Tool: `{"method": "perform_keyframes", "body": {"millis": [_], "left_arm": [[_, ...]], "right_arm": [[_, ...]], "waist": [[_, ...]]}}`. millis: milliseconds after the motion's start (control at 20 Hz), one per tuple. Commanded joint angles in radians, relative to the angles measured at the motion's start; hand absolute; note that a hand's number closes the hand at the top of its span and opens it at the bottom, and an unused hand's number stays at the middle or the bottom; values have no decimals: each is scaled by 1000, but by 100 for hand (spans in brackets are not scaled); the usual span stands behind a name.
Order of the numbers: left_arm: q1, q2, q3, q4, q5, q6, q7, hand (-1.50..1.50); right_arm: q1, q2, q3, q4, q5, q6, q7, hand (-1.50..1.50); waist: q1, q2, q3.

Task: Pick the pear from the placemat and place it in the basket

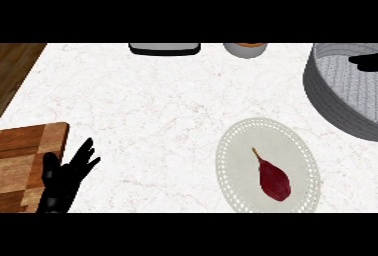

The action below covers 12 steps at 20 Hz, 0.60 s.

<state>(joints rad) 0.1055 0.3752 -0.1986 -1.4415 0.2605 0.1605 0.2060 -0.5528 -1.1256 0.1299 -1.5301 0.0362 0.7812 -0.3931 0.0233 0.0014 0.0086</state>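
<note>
A dark red pear (pixel 274 180) is lying on the pale oval placemat (pixel 240 150) in the lower right of the frame, with its thin stem pointing toward the upper left. Nothing is touching it. The grey woven basket (pixel 334 102) is sitting at the upper right, near the placemat but apart from it, cut off by the right edge.

The left hand (pixel 63 182) is resting at the lower left with its fingers spread and pointing up, holding nothing, partly over the wooden cutting board (pixel 26 150) and partly over the white marble counter (pixel 148 110). It is well apart from the pear.

A small black shape over the basket's inside at the right edge is looking like part of the right hand (pixel 367 61). Too little of it is showing to tell its state.

A dark tray (pixel 164 48) and a grey bowl (pixel 245 50) are standing along the top edge.
</note>
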Motion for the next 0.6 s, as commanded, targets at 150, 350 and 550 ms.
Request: {"method": "perform_keyframes", "body": {"millis": [150, 350, 550], "left_arm": [[22, 4, 23, 58, 16, -43, -6, 0], [-62, -23, 7, 40, -15, 8, 107, 0], [14, -16, 32, 56, -6, -32, 25, 0]], "right_arm": [[87, 50, 91, 22, 94, -1, -202, -150], [46, 58, 85, 54, 68, 5, -212, -150], [66, 143, 151, 68, 115, -64, -195, -150]], "waist": [[-12, 3, -8], [-18, 2, -8], [-8, 2, -8]]}}
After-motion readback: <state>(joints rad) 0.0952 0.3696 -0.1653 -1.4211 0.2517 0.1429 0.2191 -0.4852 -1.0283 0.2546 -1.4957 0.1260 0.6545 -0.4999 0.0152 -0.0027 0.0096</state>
